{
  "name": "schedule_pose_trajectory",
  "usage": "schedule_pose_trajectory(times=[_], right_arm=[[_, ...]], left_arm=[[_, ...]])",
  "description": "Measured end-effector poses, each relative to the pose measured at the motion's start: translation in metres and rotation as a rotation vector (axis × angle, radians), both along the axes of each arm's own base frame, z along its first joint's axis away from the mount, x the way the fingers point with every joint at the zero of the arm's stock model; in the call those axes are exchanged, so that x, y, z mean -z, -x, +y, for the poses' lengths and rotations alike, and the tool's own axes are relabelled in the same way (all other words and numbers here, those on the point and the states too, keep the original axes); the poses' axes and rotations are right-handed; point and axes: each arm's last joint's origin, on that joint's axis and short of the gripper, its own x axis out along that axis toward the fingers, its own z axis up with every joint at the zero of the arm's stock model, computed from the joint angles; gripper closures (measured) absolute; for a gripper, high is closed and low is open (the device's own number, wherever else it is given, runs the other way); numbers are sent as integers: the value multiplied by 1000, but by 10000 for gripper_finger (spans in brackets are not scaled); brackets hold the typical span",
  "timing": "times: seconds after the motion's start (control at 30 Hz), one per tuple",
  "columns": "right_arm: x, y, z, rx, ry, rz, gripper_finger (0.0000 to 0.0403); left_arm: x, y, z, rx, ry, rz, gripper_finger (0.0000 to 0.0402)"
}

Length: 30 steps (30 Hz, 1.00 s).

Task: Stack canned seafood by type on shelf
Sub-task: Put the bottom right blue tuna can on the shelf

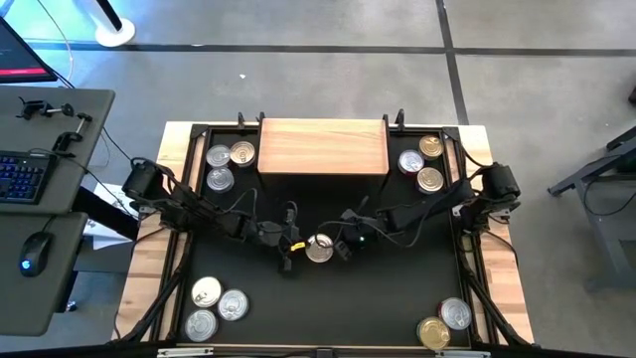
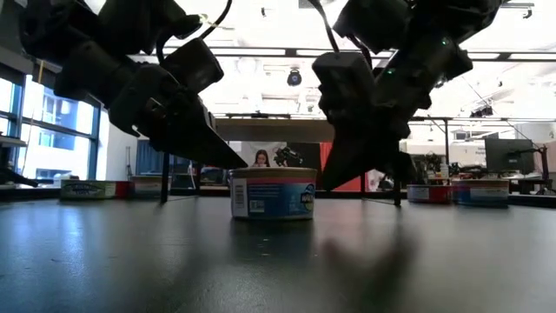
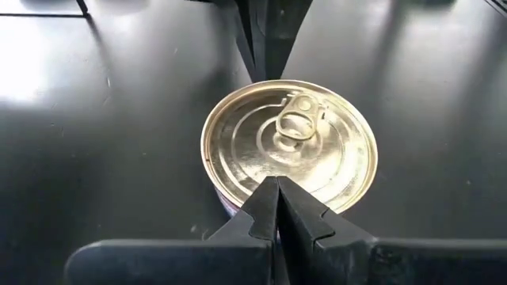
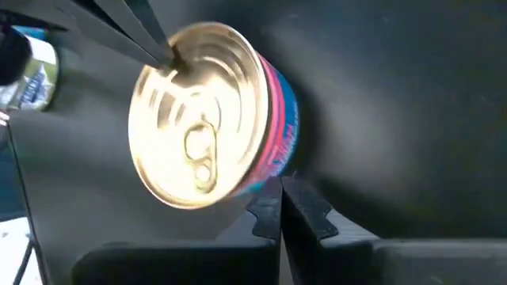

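Both grippers meet at one can (image 1: 319, 249) mid-mat, in front of the shelf (image 1: 323, 147). The left gripper (image 3: 277, 207) has its fingers pressed together, tips at the can's rim. The right gripper (image 4: 281, 207) is shut too, tips against the can's side, holding nothing.

A keyboard (image 1: 22, 175) and mouse (image 1: 36, 250) sit on a grey desk (image 1: 70, 111).
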Motion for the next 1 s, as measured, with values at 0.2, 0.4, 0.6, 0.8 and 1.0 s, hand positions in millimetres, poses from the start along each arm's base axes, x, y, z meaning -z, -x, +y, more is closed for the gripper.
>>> schedule_pose_trajectory(times=[0.2, 0.4, 0.6, 0.8, 1.0], right_arm=[[10, -2, 1, 39, -30, 30, 403], [4, -7, 2, 72, -83, -50, 403], [-26, -18, 8, 48, -106, -157, 403], [-44, -28, 7, 33, -73, -224, 403], [-56, -34, 3, -20, -8, -269, 403]], left_arm=[[0, 0, 0, 8, -8, -1, 402], [4, 3, 1, 16, -33, 34, 402], [8, 6, 3, 3, -55, 86, 402], [14, 10, 3, 12, -69, 157, 402], [12, 17, 9, 1, -93, 222, 402]])
